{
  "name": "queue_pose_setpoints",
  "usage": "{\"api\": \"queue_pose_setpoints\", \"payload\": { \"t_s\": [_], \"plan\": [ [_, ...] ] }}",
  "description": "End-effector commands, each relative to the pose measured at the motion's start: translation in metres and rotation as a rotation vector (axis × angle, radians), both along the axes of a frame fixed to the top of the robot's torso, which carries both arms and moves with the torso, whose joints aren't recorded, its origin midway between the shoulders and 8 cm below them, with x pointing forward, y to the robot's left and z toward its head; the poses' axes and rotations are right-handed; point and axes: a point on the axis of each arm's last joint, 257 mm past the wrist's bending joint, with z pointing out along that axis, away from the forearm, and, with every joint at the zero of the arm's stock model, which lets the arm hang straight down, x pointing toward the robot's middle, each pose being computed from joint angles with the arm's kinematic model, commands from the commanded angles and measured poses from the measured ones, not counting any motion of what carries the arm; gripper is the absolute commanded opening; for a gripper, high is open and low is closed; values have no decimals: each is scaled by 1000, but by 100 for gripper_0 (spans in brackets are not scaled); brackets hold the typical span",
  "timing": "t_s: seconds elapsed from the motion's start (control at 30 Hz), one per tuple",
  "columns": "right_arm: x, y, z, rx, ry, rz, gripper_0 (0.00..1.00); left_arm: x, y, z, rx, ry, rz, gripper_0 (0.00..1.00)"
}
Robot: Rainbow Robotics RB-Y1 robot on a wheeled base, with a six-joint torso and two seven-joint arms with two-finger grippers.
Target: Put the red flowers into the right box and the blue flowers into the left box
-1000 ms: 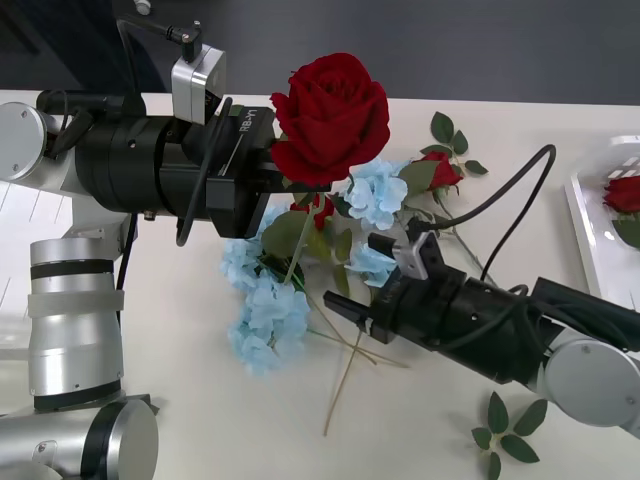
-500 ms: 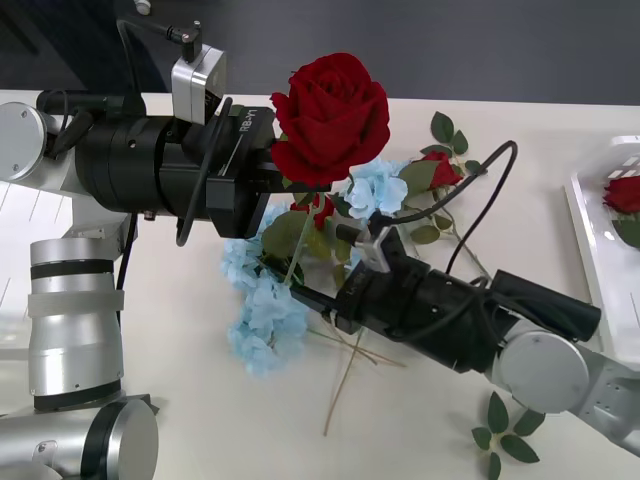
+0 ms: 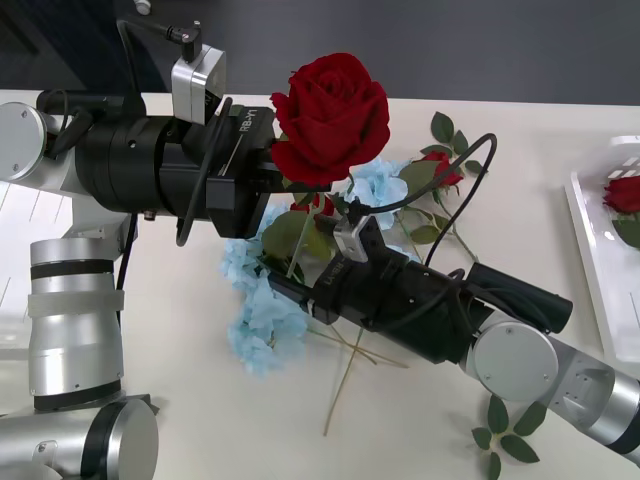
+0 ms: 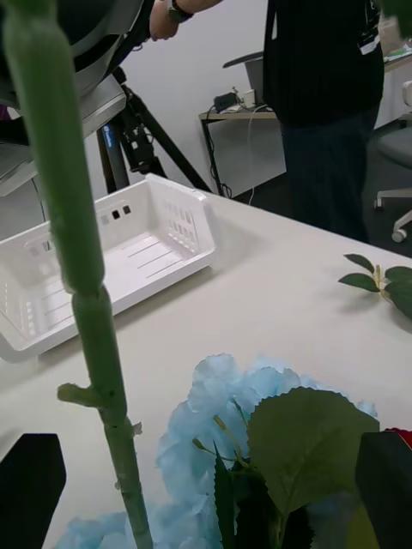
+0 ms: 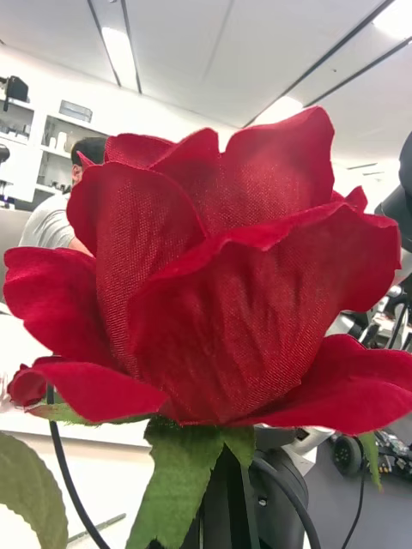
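Holding a big artificial red rose (image 3: pixel 332 115) up high, left claw (image 3: pixel 285 170) sits closed on the stem just under the bloom, above the pile on the white bench (image 3: pixel 180 330).

Front view: right claw (image 3: pixel 280 290) reaches in low toward the hanging green stem (image 3: pixel 296 252); its fingers are held above pale sky-blue hydrangea-like clusters (image 3: pixel 265 310), can't tell their spread from here. Another small red rose (image 3: pixel 445 170) lies beyond the pile. Shallow white slatted plastic right box (image 3: pixel 600 250) is well apart at the edge, one red bloom (image 3: pixel 625 192) already inside.

Right wrist view: both black fingers (image 4: pixel 30 485) stand at the corners, so the claw is wide. Stem (image 4: pixel 86 283) runs between them, off toward one side. Blue cluster (image 4: pixel 215 412) and a broad green leaf (image 4: pixel 305 442) lie below, beyond the gap. White latticed left box (image 4: pixel 112 257) is beyond.

Left wrist view: rose bloom (image 5: pixel 215 274) close up, stem clamped below.

Closing now likely takes only the stem, the blue petals lying well below. Risk: off-centre stem could slip out at handover.
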Motion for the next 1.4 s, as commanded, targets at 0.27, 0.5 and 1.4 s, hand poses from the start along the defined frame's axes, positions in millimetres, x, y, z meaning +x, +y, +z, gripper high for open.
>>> {"api": "queue_pose_setpoints", "payload": {
  "t_s": [0.27, 0.5, 1.4],
  "plan": [
    [-4, 12, 19, 19, -40, 25, 0, -1, -3, 10, -7, -45, -1, 0],
    [-4, 12, 19, 22, -34, 25, 0, -1, -3, 10, -7, -45, -1, 0],
    [-4, -20, 31, 31, -53, -28, 0, -1, -3, 10, -7, -45, -1, 100]
  ]
}}
